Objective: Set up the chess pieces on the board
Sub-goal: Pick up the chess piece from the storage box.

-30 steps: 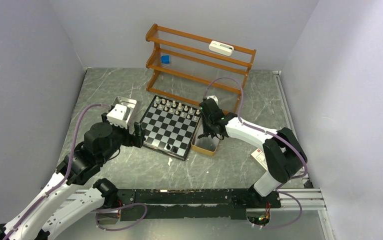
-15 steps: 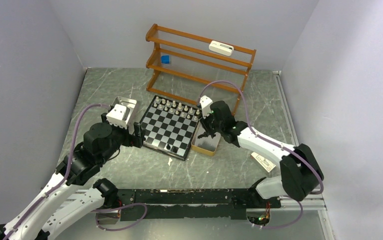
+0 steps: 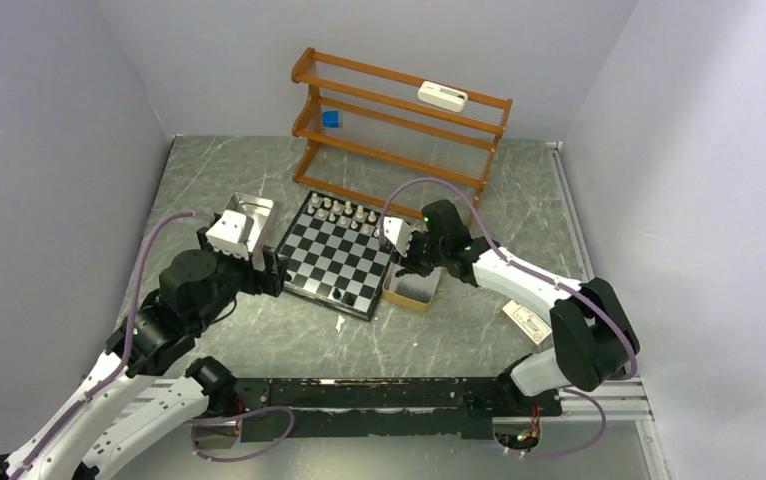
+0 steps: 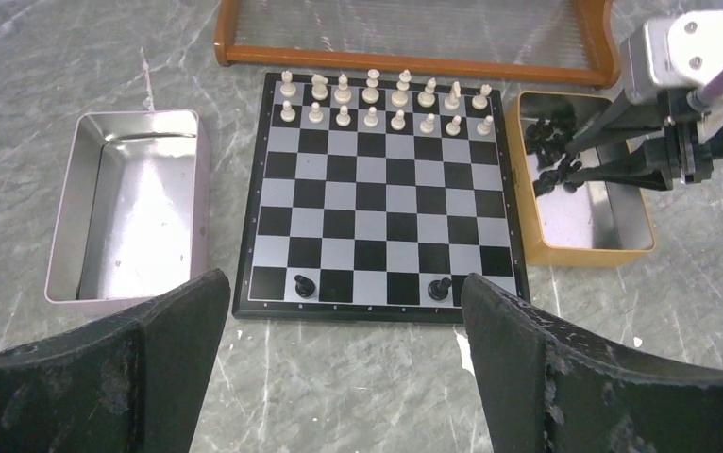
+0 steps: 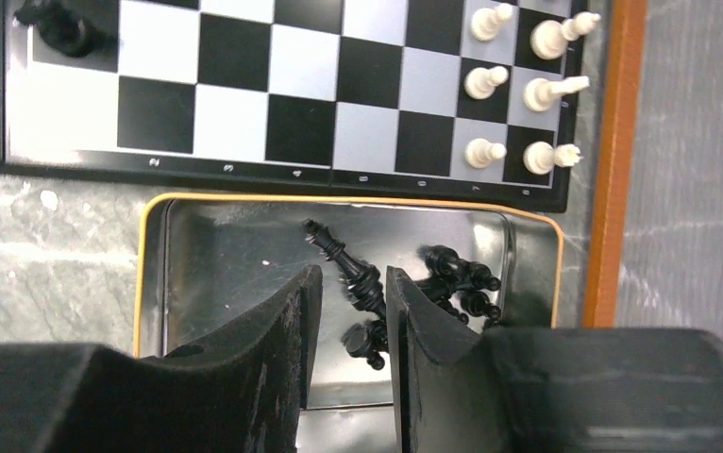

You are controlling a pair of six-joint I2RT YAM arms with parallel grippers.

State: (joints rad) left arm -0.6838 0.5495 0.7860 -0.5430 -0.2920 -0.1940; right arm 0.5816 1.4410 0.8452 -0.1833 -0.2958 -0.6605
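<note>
Right pincer (image 5: 353, 276) part open, gap narrow, nothing clamped. Black piece (image 5: 339, 257) lay on side in tin (image 5: 197, 274), near end between fingers, long axis slanting ahead-left toward board (image 5: 235, 104). Left pincer (image 4: 339, 283) wide open, farther off.

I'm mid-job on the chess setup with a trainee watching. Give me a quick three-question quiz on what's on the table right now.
1. True or false: all the white pieces on the chessboard stand in its two rows nearest the wooden rack.
2. How many black pieces stand on the chessboard? A) none B) two C) eight
3. Fill in: the loose black pieces lie in the orange-rimmed tin, with the ____ claw reaching in over them.

Key: 1 true; 2 B; 3 right, meaning the right claw.
</note>
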